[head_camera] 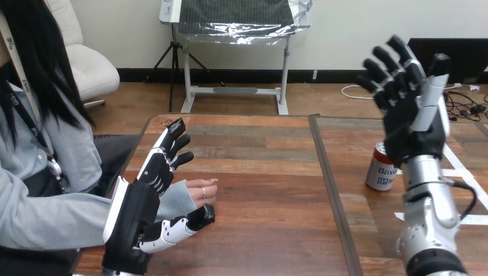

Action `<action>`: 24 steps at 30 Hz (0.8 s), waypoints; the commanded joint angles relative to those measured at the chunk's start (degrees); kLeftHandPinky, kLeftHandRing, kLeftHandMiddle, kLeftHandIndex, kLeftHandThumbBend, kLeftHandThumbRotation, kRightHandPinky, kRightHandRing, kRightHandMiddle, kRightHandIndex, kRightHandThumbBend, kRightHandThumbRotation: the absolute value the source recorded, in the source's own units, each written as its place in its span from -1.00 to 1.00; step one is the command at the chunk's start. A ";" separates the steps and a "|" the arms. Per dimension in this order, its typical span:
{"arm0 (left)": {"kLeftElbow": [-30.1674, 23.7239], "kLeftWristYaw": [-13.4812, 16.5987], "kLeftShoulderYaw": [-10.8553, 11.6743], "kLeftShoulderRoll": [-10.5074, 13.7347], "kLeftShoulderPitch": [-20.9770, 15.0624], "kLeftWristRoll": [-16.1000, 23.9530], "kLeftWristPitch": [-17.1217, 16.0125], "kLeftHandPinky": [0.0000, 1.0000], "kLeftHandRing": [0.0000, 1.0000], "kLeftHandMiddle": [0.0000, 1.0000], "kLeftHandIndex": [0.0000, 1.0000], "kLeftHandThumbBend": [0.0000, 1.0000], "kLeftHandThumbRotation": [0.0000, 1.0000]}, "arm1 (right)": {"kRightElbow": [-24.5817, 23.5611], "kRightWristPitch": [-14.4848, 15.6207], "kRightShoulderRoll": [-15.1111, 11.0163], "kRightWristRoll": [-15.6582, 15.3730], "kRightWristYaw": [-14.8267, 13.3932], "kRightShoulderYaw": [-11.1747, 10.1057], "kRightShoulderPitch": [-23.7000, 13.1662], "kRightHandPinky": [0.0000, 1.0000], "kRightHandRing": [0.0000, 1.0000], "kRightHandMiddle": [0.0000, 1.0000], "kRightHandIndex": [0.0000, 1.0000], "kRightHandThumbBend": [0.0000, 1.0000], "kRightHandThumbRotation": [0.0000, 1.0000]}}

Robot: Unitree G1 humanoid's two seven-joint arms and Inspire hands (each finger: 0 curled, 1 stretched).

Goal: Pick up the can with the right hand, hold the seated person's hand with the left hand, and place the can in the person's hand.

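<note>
Nothing done yet. The can (381, 169) stands on the worktop (259, 190). Right hand (404, 106) spread near it, left hand (147, 195) spread beside the person's hand (201, 192).

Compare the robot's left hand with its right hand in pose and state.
The black-and-white left hand lies low at the wooden table; the black-and-white right hand is raised upright. The left hand's fingers and thumb flank the person's hand; the right hand holds nothing, with the red-and-white can standing behind its wrist. Both are open, fingers straight.
</note>
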 commanded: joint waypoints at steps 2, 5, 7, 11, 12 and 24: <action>0.20 0.09 -0.30 -0.75 -3.95 -0.16 -1.41 0.67 0.83 0.89 0.85 1.00 0.11 | -5.25 0.95 2.23 0.31 1.03 0.94 0.85 0.52 0.67 0.70 0.75 1.00 0.78; 0.23 0.04 -0.32 -0.80 -3.92 -0.11 -1.38 0.67 0.83 0.89 0.85 1.00 0.11 | -6.18 0.98 3.17 -0.17 0.72 1.36 1.54 0.53 0.67 0.70 0.76 1.00 0.75; 0.30 0.09 -0.30 -0.90 -3.94 -0.08 -1.50 0.67 0.83 0.89 0.85 1.00 0.11 | -6.76 1.35 3.90 -0.30 0.52 1.58 1.97 0.54 0.68 0.71 0.76 1.00 0.73; 0.35 0.12 -0.29 -0.98 -3.90 0.02 -1.68 0.68 0.84 0.89 0.85 1.00 0.11 | -7.51 1.82 4.88 -0.68 0.24 2.01 2.59 0.56 0.70 0.73 0.77 1.00 0.66; 0.26 0.02 -0.34 -1.04 -3.84 -0.17 -1.59 0.68 0.84 0.89 0.85 1.00 0.11 | -7.72 1.88 5.26 -0.74 0.29 2.19 2.79 0.56 0.70 0.73 0.76 1.00 0.65; -0.15 -1.86 -0.80 -1.16 -3.67 -2.33 -1.00 0.71 0.86 0.91 0.87 1.00 0.06 | -11.48 3.33 9.02 -1.51 -3.32 3.68 4.52 0.34 0.49 0.55 0.58 1.00 0.45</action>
